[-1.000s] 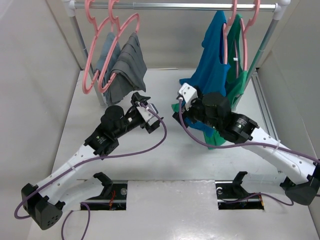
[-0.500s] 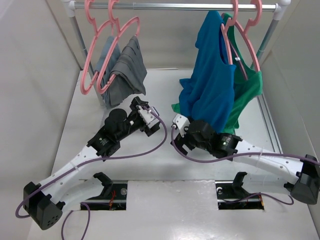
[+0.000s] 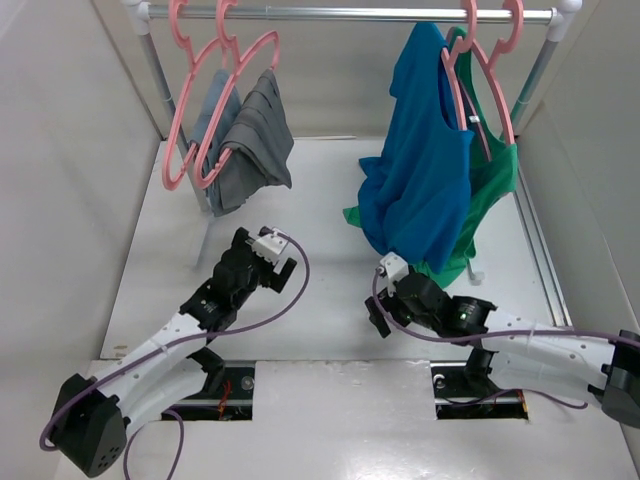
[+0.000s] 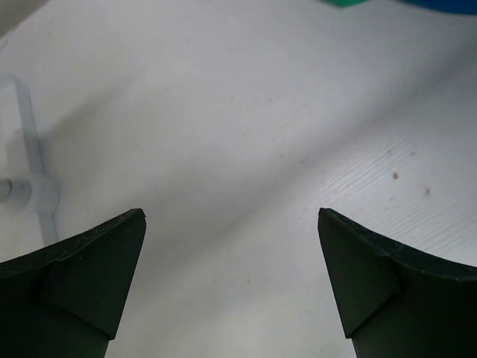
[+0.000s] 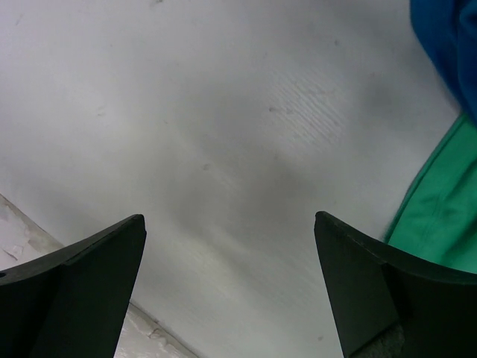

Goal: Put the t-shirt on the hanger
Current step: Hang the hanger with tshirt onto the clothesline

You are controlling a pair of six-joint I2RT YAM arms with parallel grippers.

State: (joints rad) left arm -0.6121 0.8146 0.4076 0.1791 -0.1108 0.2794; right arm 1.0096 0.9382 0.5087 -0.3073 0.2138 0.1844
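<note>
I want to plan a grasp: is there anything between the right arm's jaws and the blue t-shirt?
Nothing visible does. Only bare table lies between the open right jaws and the t-shirt, which hangs just beyond them. The green top hangs close behind it.

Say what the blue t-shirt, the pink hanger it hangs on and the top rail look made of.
Blue t-shirt: likely a soft, matte knit fabric; it drapes in loose folds.
Pink hanger: smooth, slightly glossy plastic, judging by the thin moulded tube and even colour.
Top rail: probably metal tube, going by its silvery sheen.
</note>
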